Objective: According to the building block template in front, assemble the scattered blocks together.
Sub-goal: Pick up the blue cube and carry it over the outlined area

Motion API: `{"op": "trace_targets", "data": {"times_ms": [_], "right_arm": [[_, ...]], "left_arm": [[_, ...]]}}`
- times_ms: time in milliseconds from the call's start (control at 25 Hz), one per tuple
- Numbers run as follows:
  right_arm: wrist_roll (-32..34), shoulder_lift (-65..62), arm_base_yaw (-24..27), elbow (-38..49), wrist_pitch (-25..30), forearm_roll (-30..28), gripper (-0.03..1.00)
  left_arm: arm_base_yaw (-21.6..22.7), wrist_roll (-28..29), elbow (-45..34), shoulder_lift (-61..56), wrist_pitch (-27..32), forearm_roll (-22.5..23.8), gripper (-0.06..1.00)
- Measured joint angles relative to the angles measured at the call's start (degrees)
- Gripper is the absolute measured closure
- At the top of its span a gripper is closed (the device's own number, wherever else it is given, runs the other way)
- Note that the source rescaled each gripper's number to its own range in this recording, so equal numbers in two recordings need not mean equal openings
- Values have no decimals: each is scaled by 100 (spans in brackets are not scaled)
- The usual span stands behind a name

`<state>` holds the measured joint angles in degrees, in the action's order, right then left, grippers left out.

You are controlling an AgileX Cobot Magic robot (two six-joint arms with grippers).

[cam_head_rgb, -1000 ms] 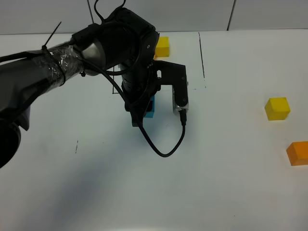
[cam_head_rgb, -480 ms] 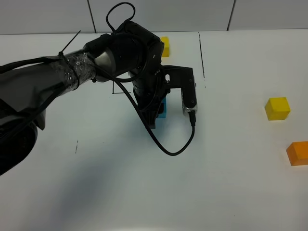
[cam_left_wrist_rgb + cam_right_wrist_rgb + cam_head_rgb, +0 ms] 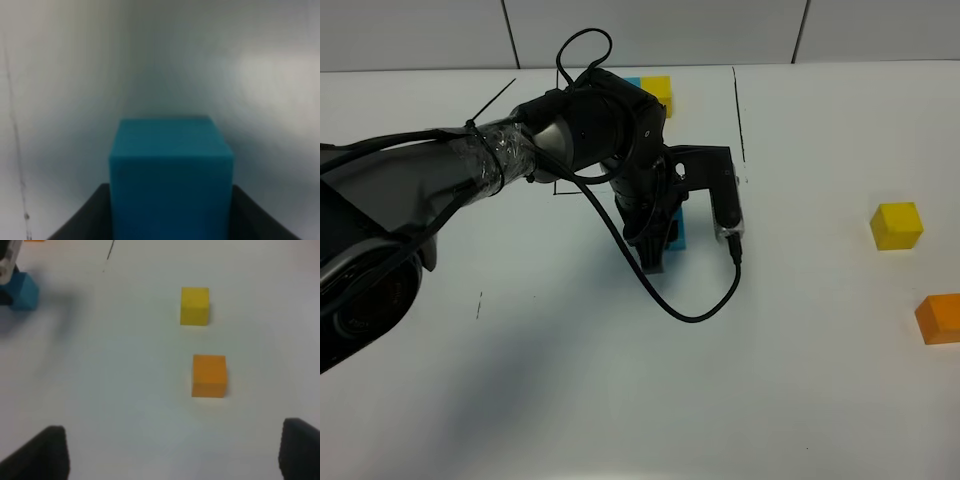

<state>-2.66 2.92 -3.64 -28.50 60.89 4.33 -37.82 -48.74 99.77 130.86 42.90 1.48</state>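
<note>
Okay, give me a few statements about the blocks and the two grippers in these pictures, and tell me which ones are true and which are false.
1. The left gripper is closed on the blue cube. True.
2. The yellow cube and the orange cube are pressed together. False: they lie apart, with a clear gap between them.
3. The right gripper is holding the orange cube. False: its fingers are spread wide with nothing between them, and the orange cube lies ahead of it.
4. The blue cube is well away from the yellow and orange cubes. True.
</note>
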Motion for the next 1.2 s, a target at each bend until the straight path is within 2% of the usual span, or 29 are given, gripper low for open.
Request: {"op": "trace_targets", "data": {"times_ms": [1120,1200], "right_arm": [[5,0,0,0,0,0,24],[5,0,0,0,0,0,24]], "left_arm": [[0,5,101,198,-121,-51,94],[0,5,101,206,-139,-51,92]]}}
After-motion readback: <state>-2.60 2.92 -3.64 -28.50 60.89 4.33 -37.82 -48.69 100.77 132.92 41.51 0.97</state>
